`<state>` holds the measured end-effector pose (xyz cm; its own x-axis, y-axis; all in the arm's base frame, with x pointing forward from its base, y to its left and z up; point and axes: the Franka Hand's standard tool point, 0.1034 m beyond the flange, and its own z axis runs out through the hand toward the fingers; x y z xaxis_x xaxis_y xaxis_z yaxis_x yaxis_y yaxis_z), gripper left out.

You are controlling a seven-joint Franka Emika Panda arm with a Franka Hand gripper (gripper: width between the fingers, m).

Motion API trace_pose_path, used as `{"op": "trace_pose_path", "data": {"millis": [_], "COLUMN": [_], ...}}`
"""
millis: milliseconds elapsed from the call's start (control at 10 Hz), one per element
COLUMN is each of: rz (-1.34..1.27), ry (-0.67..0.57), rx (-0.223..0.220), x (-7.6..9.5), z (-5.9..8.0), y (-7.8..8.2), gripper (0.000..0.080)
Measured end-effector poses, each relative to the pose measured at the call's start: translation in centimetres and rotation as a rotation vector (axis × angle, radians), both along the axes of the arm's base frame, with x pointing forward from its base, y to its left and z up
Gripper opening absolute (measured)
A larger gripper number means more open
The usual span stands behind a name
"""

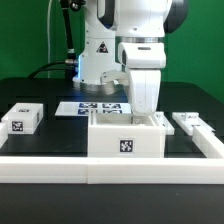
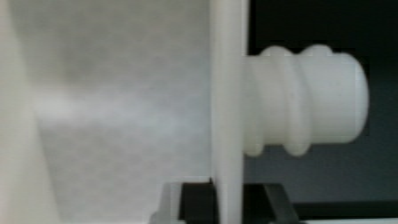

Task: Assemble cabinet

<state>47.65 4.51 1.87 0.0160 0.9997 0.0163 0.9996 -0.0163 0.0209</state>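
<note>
The cabinet body (image 1: 127, 138), a white box with a black-and-white tag on its front, stands in the middle of the table. My gripper (image 1: 141, 110) reaches down into its open top, so its fingertips are hidden in the exterior view. In the wrist view the gripper (image 2: 228, 198) is shut on the thin edge of a white panel (image 2: 226, 90), with one black finger (image 2: 192, 202) on each side. A ribbed white knob (image 2: 304, 100) sticks out from one face of that panel. A small tagged white block (image 1: 22, 119) lies at the exterior view's left.
The marker board (image 1: 88, 107) lies flat behind the cabinet body, near the arm's base. Another white part (image 1: 190, 122) rests at the exterior view's right. A low white rail (image 1: 60, 165) borders the table's front and turns back along the right side.
</note>
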Motion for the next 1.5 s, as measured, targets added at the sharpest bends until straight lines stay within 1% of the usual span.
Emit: {"op": "trace_pose_path", "data": {"millis": [100, 300, 600, 1000, 1300, 1400, 1500], "rz": [0.023, 0.029, 0.014, -0.005, -0.023, -0.024, -0.025], "ry": [0.002, -0.008, -0.021, -0.027, -0.025, -0.024, -0.024], "rx": [-0.002, 0.002, 0.013, 0.023, 0.022, 0.021, 0.021], "x": [0.8, 2.0, 2.9, 3.9, 3.9, 3.9, 3.9], "z": [0.0, 0.0, 0.1, 0.1, 0.1, 0.0, 0.0], "y": [1.3, 3.3, 5.7, 7.6, 7.6, 7.5, 7.5], "gripper": [0.0037, 0.0037, 0.0037, 0.0037, 0.0037, 0.0106, 0.0242]}}
